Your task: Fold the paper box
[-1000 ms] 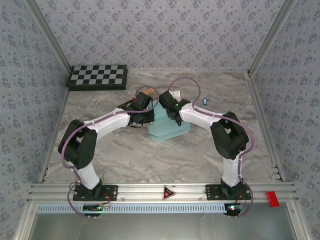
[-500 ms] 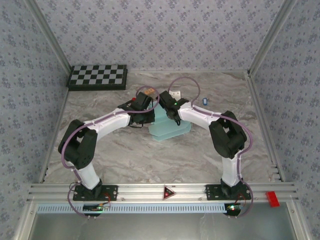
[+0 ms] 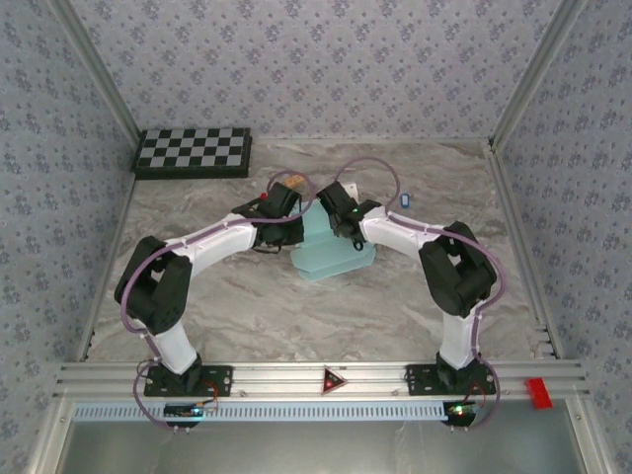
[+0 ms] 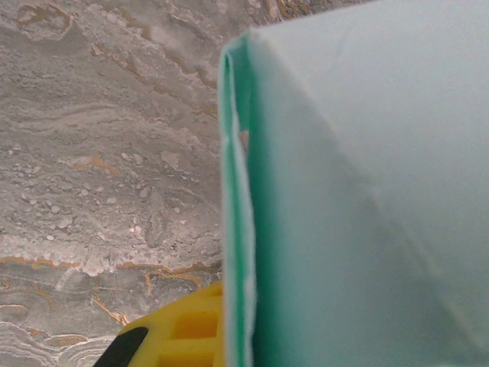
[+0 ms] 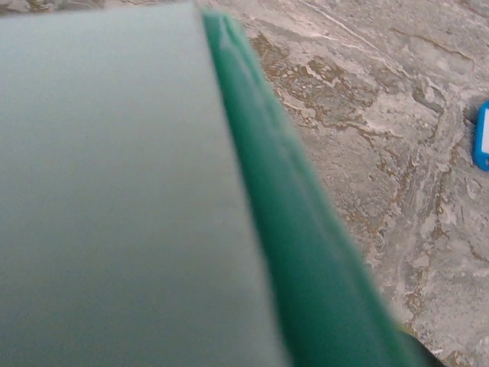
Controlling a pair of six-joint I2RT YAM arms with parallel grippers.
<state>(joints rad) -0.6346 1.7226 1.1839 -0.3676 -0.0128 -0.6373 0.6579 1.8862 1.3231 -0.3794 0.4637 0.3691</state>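
Observation:
The pale aqua paper box (image 3: 334, 255) lies partly folded in the middle of the table, with one panel raised between the two wrists. My left gripper (image 3: 293, 229) is at that panel's left side. In the left wrist view the panel's edge (image 4: 238, 229) stands upright against my yellow finger (image 4: 179, 336), the other finger is hidden behind the card, and the gripper is shut on the box. My right gripper (image 3: 342, 229) is at the panel's right side. In the right wrist view the blurred card (image 5: 137, 199) covers its fingers.
A black-and-white checkerboard (image 3: 194, 151) lies at the back left. A small blue item (image 3: 404, 199) (image 5: 481, 138) sits on the marble right of the box, and small tan and white items lie behind the wrists. A red block (image 3: 536, 391) rests on the front rail.
The right arm's elbow and wrist have shifted slightly to the right. The left arm and the box stay where they were.

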